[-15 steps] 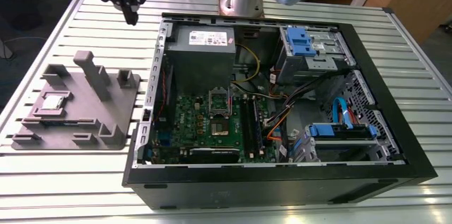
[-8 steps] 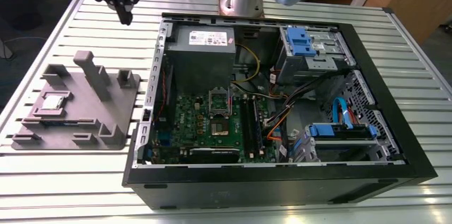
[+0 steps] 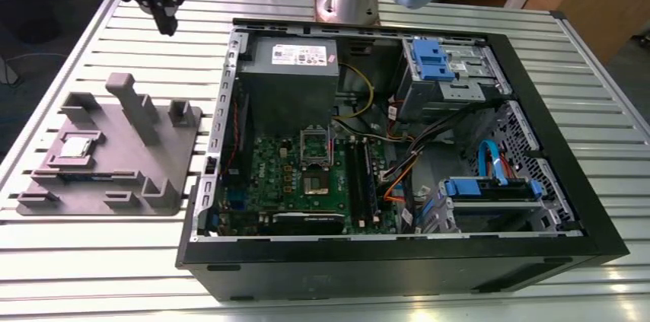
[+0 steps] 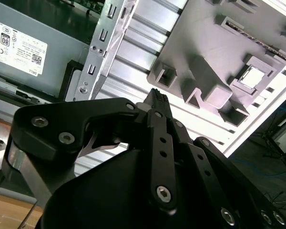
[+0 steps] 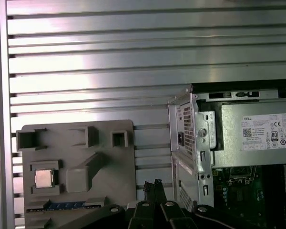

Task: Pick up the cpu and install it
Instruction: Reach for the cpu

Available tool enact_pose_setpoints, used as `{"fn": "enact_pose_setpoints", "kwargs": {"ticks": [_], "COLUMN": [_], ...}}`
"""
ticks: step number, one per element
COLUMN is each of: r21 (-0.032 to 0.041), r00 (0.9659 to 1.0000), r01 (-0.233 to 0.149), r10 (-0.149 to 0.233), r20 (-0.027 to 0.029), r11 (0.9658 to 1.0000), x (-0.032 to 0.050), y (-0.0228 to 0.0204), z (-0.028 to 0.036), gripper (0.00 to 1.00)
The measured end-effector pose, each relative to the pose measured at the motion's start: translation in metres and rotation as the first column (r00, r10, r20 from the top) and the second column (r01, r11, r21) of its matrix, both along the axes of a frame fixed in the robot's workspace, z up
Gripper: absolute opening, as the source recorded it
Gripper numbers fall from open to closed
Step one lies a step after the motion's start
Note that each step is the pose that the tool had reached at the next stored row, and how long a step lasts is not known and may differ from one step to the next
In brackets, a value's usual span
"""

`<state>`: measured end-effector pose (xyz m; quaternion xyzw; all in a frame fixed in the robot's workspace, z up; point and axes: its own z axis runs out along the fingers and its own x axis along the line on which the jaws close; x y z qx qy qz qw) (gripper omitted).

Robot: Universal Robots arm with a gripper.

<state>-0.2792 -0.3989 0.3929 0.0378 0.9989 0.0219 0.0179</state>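
The cpu [image 3: 76, 145] is a small silver square lying in a recess of the grey plastic fixture [image 3: 152, 173], on the exterior view's left, beside the open computer case [image 3: 406, 261]. It shows in both wrist views, cpu [image 4: 252, 76] and cpu [image 5: 44, 178]. The dark socket [image 3: 317, 147] sits on the green motherboard [image 3: 294, 185] inside the case. My gripper [image 3: 167, 27] hangs high above the table, beyond the fixture's far end and well apart from the chip. Its fingertips [image 4: 157, 97] meet, shut on nothing; the gripper [image 5: 153, 185] points down between fixture and case.
The slatted metal table [image 3: 102, 261] carries the fixture and the case. A grey power supply [image 3: 292, 59], blue drive brackets [image 3: 431, 59] and loose cables [image 3: 406, 162] fill the case. Tall posts [image 3: 132, 105] rise from the fixture near the chip.
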Motion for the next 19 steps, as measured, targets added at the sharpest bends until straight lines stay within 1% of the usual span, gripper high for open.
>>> {"fn": "enact_pose_setpoints", "kwargs": {"ticks": [19], "r21": [0.0001], "r00": [1.0], "r01": [0.0], "r10": [0.0], "r20": [0.0016], "r11": [1.0], "x": [-0.0339], "y": [0.0], "z": [-0.0005], "gripper": [0.1]}}
